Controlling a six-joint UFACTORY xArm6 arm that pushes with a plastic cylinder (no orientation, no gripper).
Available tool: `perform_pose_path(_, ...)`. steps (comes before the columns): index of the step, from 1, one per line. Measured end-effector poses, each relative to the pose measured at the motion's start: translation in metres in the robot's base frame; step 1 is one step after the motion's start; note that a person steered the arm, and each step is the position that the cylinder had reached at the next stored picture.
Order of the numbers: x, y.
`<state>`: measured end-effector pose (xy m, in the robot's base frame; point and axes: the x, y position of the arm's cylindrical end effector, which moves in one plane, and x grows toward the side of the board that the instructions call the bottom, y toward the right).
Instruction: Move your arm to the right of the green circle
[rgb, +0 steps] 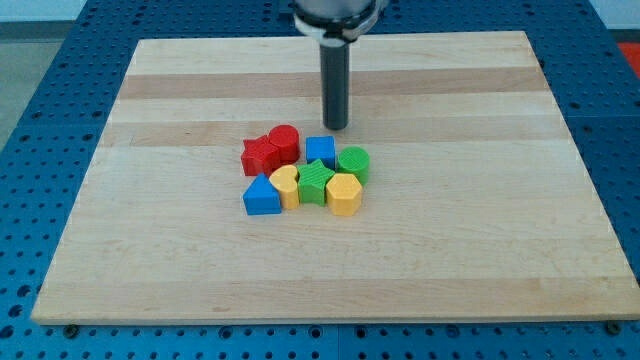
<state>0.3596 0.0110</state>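
The green circle (354, 162) is a short green cylinder at the right end of a tight cluster of blocks near the board's middle. My tip (336, 128) is above the cluster in the view, just above and slightly left of the green circle, close to the blue cube (320, 150), with a small gap to both. The rod rises straight to the view's top.
The cluster also holds a red cylinder (284, 142), a red star-like block (262, 155), a blue triangular block (261, 195), a yellow block (286, 185), a green star-like block (317, 183) and a yellow hexagon (343, 194). The wooden board (480, 230) sits on a blue perforated table.
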Motion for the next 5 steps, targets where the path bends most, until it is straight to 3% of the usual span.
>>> perform_pose_path(1, -0.022, 0.018)
perform_pose_path(2, -0.01, 0.034)
perform_pose_path(3, 0.043, 0.038)
perform_pose_path(4, 0.044, 0.052)
perform_pose_path(5, 0.087, 0.055)
